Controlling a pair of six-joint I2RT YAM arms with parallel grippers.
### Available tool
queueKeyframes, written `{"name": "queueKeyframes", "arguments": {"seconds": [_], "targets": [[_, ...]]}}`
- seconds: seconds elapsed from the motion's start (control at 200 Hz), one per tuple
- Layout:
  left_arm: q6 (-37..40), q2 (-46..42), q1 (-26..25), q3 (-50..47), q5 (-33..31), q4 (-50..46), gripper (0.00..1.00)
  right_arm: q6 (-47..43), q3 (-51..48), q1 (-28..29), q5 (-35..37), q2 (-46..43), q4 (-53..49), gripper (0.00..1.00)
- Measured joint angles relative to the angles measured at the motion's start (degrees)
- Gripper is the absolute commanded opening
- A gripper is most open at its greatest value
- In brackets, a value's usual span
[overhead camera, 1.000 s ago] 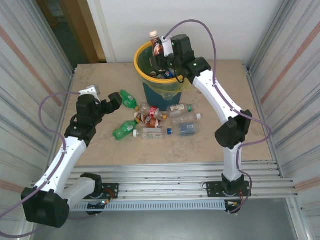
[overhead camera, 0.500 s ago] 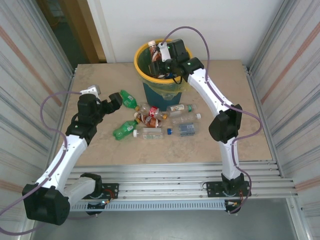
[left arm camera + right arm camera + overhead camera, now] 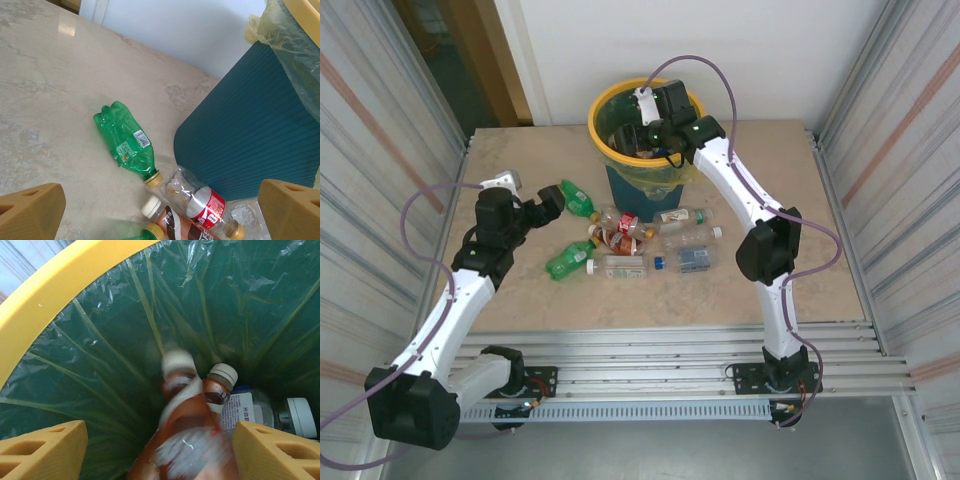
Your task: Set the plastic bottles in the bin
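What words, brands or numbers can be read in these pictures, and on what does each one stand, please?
Green bottle, white label: print too small to read.
Red-labelled bottle: white lettering, unreadable.
Brown bottle, dark label: white letters cut off, unreadable.
Clear bottle in the bin, white label: characters too blurred to read.

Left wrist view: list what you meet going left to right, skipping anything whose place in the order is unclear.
Yellow fingertip at the left edge → green bottle → clear red-labelled bottle → yellow fingertip at the right edge.
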Motion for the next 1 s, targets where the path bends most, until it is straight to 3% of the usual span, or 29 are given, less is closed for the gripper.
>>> {"name": "queueKeyframes", "arguments": {"seconds": [0.481,0.681,0.997], "targets": [[0.0,0.0,1.0,0.0,0.0,0.0,0.99,-0.6,4.1,0.0,1.2,-0.4,-1.4,0.88],[-0.1,-0.4,1.5,-0.5,0.0,-0.2,0.99,-1.0,4.1,-0.3,4.0,-3.2,-2.4,1.00],[-0.4,-0.5,2.3,-0.8,-0.1,-0.4,0.99,-2.0,-1.6,-0.7,10.6,-15.2,-1.1,0.98]]}}
